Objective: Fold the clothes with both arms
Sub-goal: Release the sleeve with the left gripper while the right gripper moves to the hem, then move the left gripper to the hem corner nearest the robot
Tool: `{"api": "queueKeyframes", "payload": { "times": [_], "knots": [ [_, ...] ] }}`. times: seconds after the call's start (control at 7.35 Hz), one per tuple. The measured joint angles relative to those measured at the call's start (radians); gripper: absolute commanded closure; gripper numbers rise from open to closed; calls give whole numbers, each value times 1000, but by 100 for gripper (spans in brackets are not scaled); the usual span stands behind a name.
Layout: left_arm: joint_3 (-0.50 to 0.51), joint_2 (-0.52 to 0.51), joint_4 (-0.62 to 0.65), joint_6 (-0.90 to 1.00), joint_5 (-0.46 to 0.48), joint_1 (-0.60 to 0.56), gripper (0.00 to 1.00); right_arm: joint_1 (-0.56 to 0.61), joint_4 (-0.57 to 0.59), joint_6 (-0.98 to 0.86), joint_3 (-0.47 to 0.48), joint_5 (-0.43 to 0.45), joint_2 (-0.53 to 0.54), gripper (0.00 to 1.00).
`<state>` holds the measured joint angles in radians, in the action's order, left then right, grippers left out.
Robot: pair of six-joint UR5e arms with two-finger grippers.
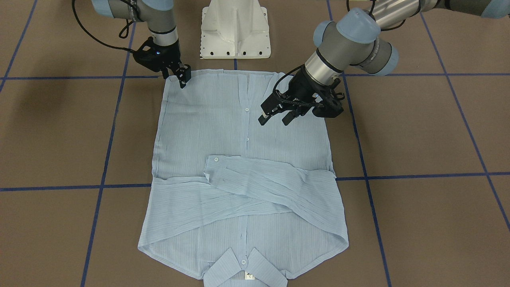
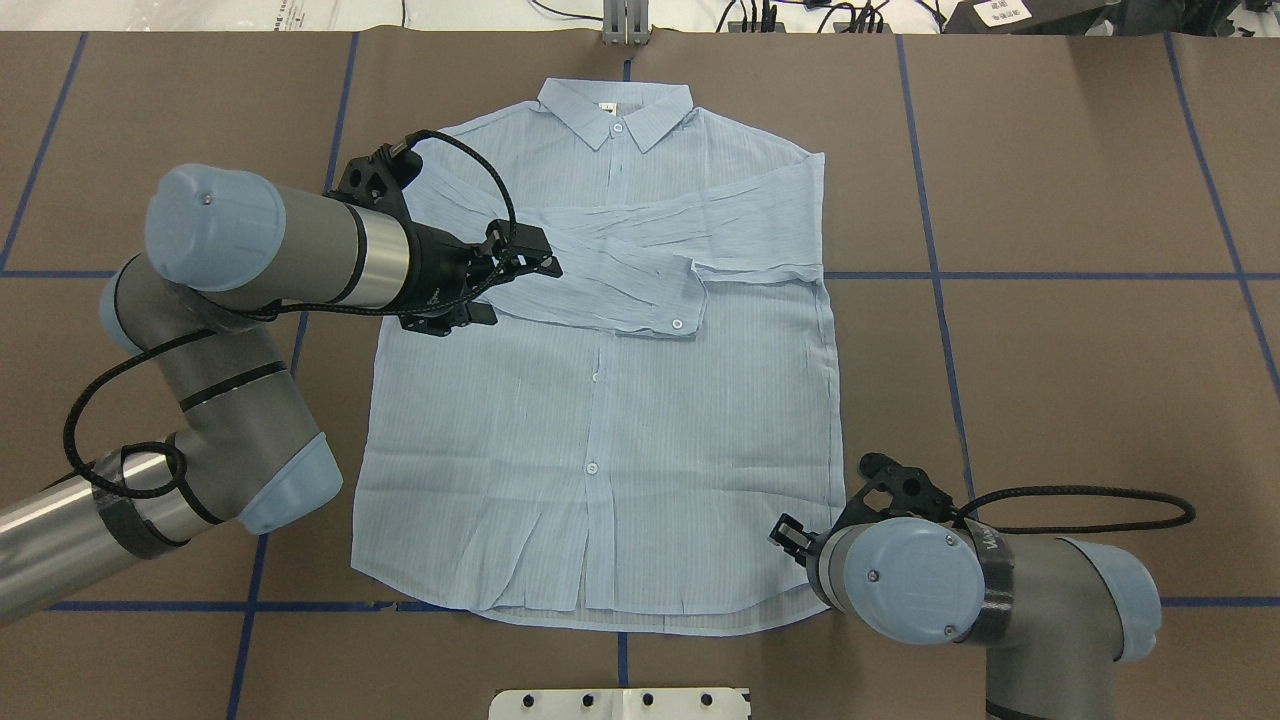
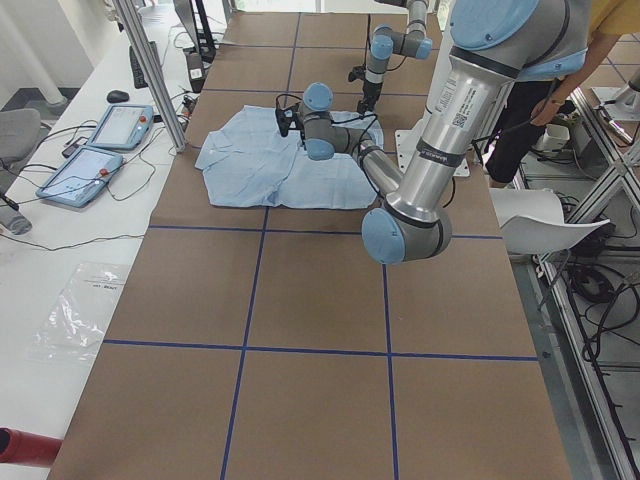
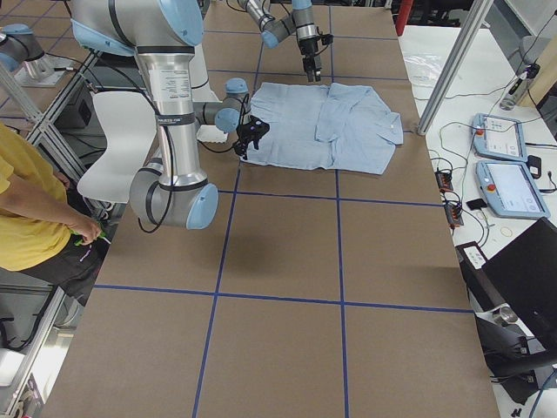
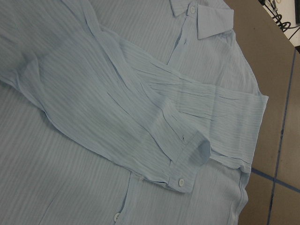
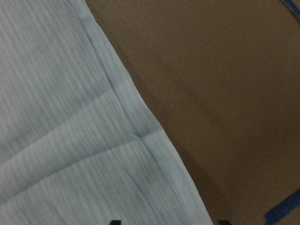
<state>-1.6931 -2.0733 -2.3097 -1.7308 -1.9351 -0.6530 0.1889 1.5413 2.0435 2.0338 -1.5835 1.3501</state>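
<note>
The light blue striped shirt (image 1: 239, 131) (image 2: 600, 420) lies flat and buttoned, front up, on the brown table. Both sleeves are folded across the chest, and the collar (image 2: 615, 110) points away from the robot. My left gripper (image 1: 276, 116) (image 2: 535, 262) hovers open over the shirt's body near the crossed sleeves and holds nothing. The left wrist view shows the folded cuff (image 5: 187, 159) below it. My right gripper (image 1: 183, 77) stands at the hem corner nearest the robot. In the right wrist view the hem edge (image 6: 136, 126) lies between its spread fingertips, so it is open.
The white pedestal base (image 1: 235, 32) stands just behind the hem. Blue tape lines (image 1: 418, 175) cross the brown table. Teach pendants (image 3: 100, 140) lie on the side bench. A person in yellow (image 4: 35, 200) sits beside a white chair (image 4: 113, 131).
</note>
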Motion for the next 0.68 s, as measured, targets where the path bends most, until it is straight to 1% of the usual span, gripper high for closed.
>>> {"api": "queueKeyframes", "payload": {
  "times": [0.41, 0.68],
  "knots": [
    [3, -1, 0, 1, 0, 3, 1, -3, 0, 4, 1, 0, 19, 37],
    [5, -2, 0, 1, 0, 4, 1, -8, 0, 4, 3, -1, 24, 37]
  ]
}}
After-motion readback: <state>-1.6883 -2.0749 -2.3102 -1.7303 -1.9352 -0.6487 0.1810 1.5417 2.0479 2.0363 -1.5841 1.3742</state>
